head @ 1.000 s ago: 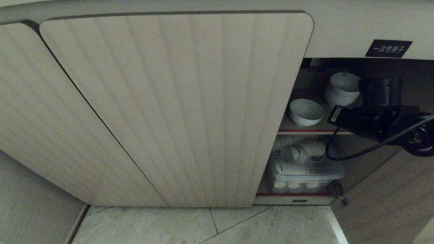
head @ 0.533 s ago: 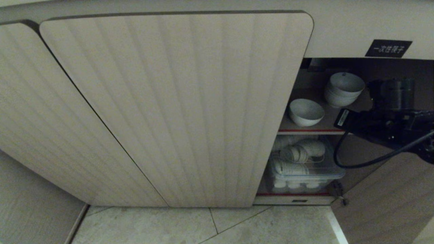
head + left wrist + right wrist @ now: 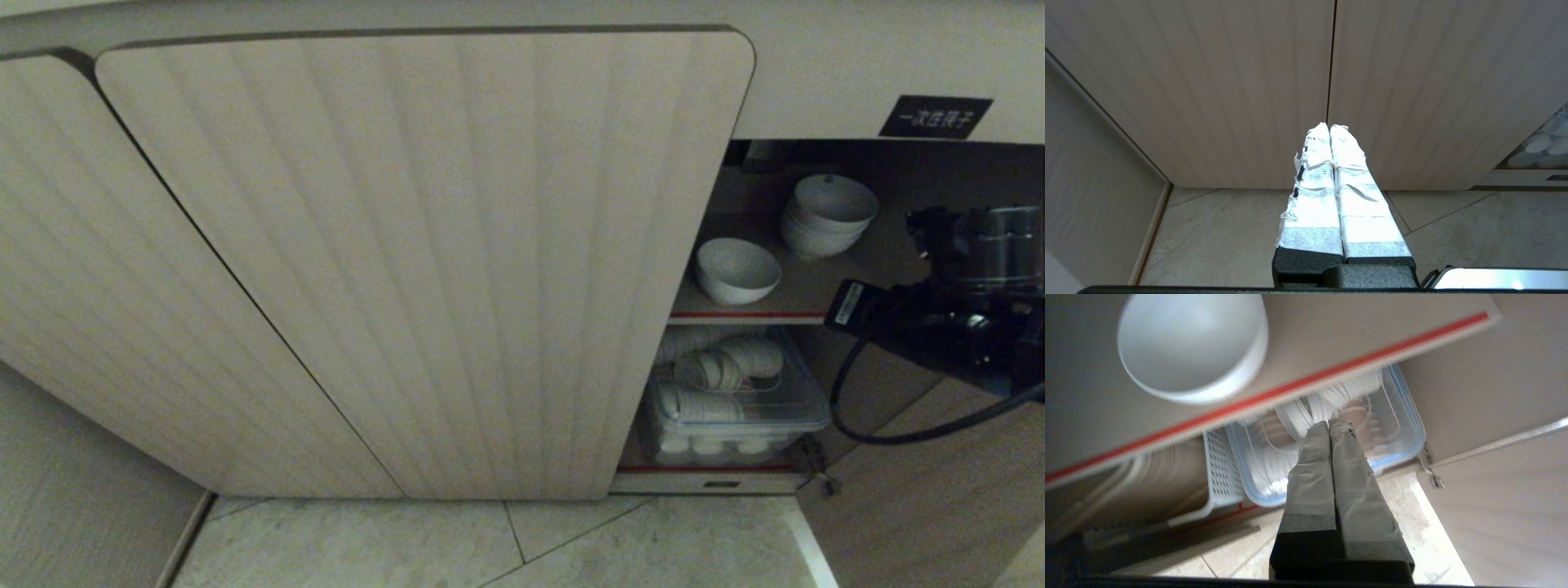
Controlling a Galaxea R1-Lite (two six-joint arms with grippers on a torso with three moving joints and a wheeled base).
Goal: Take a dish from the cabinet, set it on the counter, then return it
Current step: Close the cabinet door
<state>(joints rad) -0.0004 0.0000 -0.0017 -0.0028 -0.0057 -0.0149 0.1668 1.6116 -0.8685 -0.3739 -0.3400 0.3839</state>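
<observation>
The cabinet (image 3: 424, 261) has its left doors closed and its right bay standing open. On the red-edged upper shelf (image 3: 735, 314) sits a single white bowl (image 3: 736, 269), the dish, with a stack of white bowls (image 3: 826, 214) behind it. My right arm (image 3: 971, 302) hangs in front of the open bay at the right edge. In the right wrist view the right gripper (image 3: 1329, 424) is shut and empty, pointing below the shelf edge (image 3: 1290, 388), with the bowl (image 3: 1192, 347) apart from it. My left gripper (image 3: 1328, 125) is shut and idle before the closed doors. The counter is out of view.
A clear lidded box (image 3: 735, 408) of white dishes fills the lower shelf, with a white perforated basket (image 3: 1220, 469) beside it. The opened door (image 3: 939, 490) swings out at the lower right. A black label (image 3: 936, 117) sits above the bay. Pale floor tiles (image 3: 506, 547) lie below.
My right arm has drawn back to the right and lower, away from the stack of bowls it partly covered. The bowls and the left arm have not moved.
</observation>
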